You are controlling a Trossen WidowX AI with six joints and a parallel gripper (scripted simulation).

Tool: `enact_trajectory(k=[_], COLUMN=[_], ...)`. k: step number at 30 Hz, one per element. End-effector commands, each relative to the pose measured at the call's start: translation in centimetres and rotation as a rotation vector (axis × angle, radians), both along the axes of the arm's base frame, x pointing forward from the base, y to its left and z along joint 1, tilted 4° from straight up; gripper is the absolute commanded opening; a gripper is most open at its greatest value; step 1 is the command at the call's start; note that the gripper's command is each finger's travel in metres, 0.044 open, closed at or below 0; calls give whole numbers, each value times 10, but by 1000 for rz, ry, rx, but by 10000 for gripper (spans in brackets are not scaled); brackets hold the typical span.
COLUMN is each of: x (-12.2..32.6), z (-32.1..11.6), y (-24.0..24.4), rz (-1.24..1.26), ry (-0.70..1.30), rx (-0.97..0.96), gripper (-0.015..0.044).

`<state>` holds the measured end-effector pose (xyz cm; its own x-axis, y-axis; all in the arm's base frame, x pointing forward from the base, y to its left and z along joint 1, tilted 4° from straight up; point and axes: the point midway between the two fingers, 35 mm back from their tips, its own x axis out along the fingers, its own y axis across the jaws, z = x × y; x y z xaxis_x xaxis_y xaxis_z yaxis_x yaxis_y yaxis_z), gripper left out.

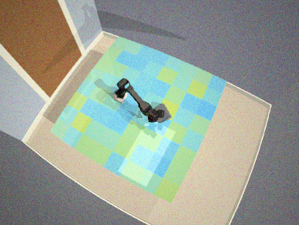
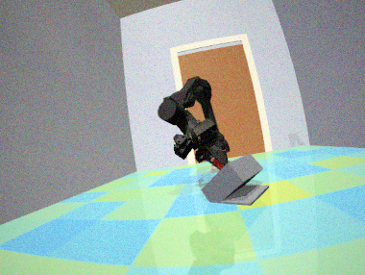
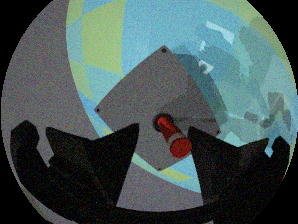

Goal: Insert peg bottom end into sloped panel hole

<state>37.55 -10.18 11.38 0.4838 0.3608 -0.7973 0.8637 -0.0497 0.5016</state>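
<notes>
A grey sloped panel (image 1: 167, 112) (image 2: 230, 180) (image 3: 131, 102) stands on the table. In the wrist view, a round red peg (image 3: 180, 148) (image 2: 218, 164) with a greyish band below its top has its bottom end in the panel's dark-rimmed hole. Much of the peg stands out of the face. My gripper (image 3: 164, 129) is open, with one finger on each side of the peg. Gaps show between the peg and both fingers in the wrist view. The peg's depth inside the hole is hidden.
The arm (image 1: 135, 98) (image 2: 209, 108) reaches from its base to the panel above a blue, green and yellow patchwork mat (image 1: 134, 59) (image 2: 125, 240). Small dark dots mark the panel's corners. A brown door (image 1: 29, 39) (image 2: 231, 96) is behind the base.
</notes>
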Motion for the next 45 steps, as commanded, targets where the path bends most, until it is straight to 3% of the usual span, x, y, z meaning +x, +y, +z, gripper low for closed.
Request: enact_trajectory(k=[1,5,45], x=[0,-2,-39], z=[0,4,67], y=[0,-3,-36], rz=[0,0,-8], ry=[0,1,11], rx=[0,-1,-4], gripper=[341,440,440])
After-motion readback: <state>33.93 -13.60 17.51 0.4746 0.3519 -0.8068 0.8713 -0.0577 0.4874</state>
